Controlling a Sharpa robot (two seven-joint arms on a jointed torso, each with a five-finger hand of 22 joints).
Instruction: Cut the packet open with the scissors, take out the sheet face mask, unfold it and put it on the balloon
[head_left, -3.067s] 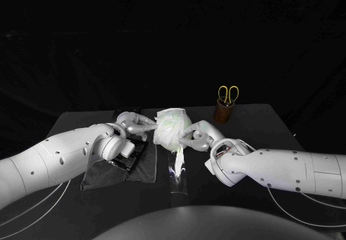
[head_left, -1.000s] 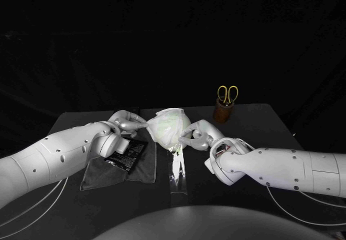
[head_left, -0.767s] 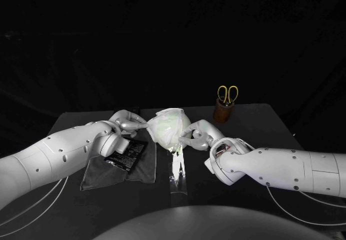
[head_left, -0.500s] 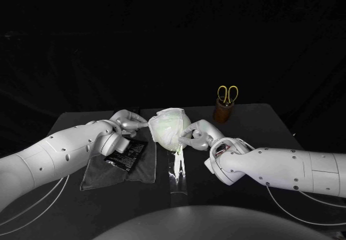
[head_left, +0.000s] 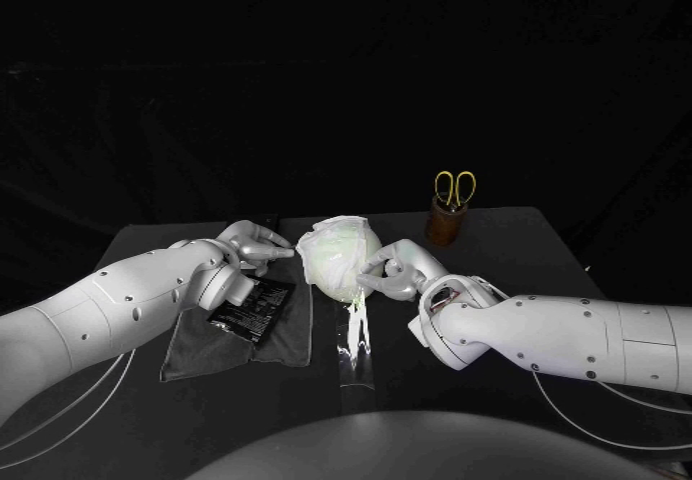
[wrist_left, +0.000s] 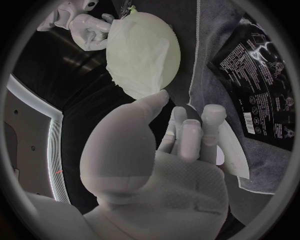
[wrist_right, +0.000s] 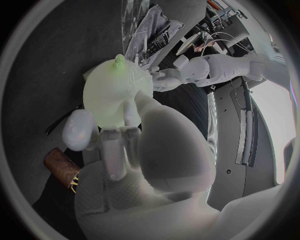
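Clear strip: a see-through strip (head_left: 355, 352) is lying flat on the table (head_left: 505, 250) nearest my body, running away from me towards the balloon.
Grey cloth: a grey cloth (head_left: 289, 340) is lying spread just to the left of the strip, under my left forearm.
Packet: the black packet (head_left: 251, 307) is resting on the cloth, printed face up, close beside my left wrist.
Right hand: my right hand (head_left: 400, 268) is reaching in from the right, fingertips pressing against the lower right side of the covered balloon. I cannot tell whether it is pinching the sheet or only bracing it.
Left hand: my left hand (head_left: 254, 245) is hovering just beside the balloon's left side, apart from it. In my left wrist view the thumb is standing off from the fingers, and I am seeing nothing between them.
Balloon: the pale green balloon (head_left: 346, 262) is sitting between my two hands, at the far end of the strip.
Mask: the sheet face mask (head_left: 335, 240) is lying draped over the balloon, white and wrinkled, with a loose edge hanging on the left.
Holder: a brown holder (head_left: 447, 228) is standing upright beyond my right hand, near the table's far edge.
Scissors: the scissors (head_left: 457, 186) are standing in the holder, yellow handles up, well apart from both hands.
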